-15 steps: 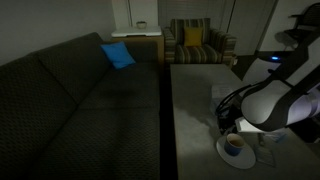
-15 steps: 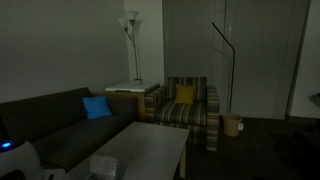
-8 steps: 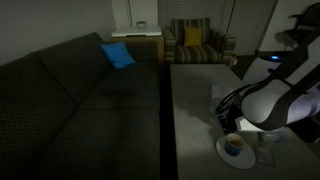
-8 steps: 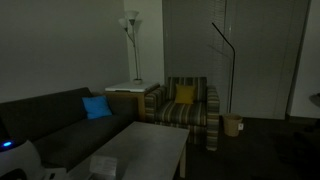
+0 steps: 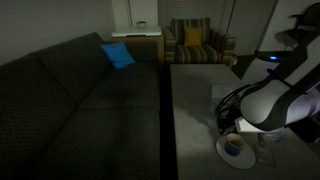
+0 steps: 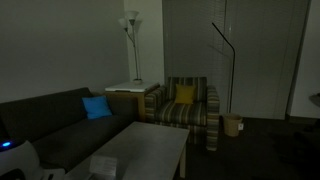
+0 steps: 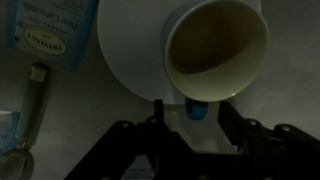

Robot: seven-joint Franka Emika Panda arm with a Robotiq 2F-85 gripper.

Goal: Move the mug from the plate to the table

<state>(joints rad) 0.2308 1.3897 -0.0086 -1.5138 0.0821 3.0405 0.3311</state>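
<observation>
The dark-blue mug (image 7: 217, 42) with a tan inside stands on the round white plate (image 7: 125, 55), seen from above in the wrist view; its blue handle points toward the gripper. My gripper (image 7: 191, 110) is open, its two fingers either side of the handle, just short of the mug. In an exterior view the mug (image 5: 234, 145) sits on the plate (image 5: 224, 157) at the near end of the grey table (image 5: 195, 95), with the gripper (image 5: 228, 124) just above it.
A white-and-blue box (image 7: 52, 28) and a spoon (image 7: 30, 95) lie beside the plate. A dark sofa (image 5: 80, 95) runs along the table. A striped armchair (image 5: 195, 42) stands at the table's far end.
</observation>
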